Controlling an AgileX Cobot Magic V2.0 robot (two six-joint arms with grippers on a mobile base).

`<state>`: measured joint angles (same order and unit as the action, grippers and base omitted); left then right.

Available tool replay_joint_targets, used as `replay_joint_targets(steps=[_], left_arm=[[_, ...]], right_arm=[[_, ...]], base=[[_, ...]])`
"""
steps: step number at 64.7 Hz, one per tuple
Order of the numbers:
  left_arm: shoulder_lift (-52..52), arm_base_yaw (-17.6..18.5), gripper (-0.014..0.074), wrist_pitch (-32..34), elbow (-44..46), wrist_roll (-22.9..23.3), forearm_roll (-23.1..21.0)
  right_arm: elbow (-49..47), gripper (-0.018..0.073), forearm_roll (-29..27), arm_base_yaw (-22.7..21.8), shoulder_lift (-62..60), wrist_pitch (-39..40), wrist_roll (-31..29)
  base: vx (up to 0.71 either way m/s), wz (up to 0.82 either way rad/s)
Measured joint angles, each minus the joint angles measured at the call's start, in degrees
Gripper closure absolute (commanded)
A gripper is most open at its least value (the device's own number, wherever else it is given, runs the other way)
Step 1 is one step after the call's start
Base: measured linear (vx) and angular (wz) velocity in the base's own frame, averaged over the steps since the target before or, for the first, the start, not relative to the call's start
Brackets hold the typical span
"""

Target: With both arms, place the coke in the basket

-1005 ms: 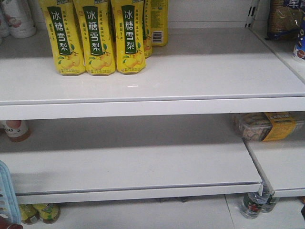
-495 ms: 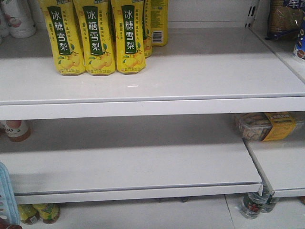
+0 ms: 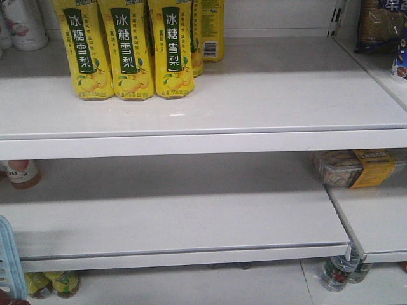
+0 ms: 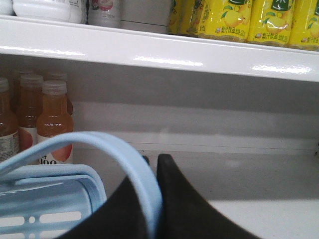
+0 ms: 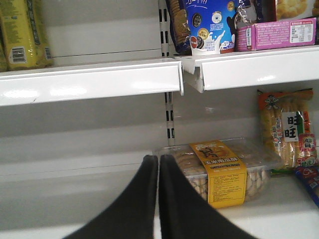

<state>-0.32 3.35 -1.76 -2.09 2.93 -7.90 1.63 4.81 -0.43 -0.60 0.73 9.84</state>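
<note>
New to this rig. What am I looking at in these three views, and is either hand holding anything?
It is a two-armed robot on a mobile base, parked at store shelves. The front view looks straight at the shelves: yellow bottles on the upper one and a snack box lower right. A sliver of the blue basket shows at the lower left edge.

The other two views come from cameras on the wrists, each looking out along its own hand. The left hand is shut on the basket's handle, which passes between its black fingers; orange drink bottles stand behind. The right hand is shut on nothing and points at the same snack box. No coke appears in any view.
</note>
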Motion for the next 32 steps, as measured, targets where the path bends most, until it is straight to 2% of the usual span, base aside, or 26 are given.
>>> replay_joint_targets(steps=[32], left_arm=[[0.0, 0.0, 0.0603, 0.0, 0.0, 0.0, 0.0]], right_arm=[[0.0, 0.0565, -0.05, 0.0, 0.0, 0.0, 0.0]], base=[[0.0, 0.0]])
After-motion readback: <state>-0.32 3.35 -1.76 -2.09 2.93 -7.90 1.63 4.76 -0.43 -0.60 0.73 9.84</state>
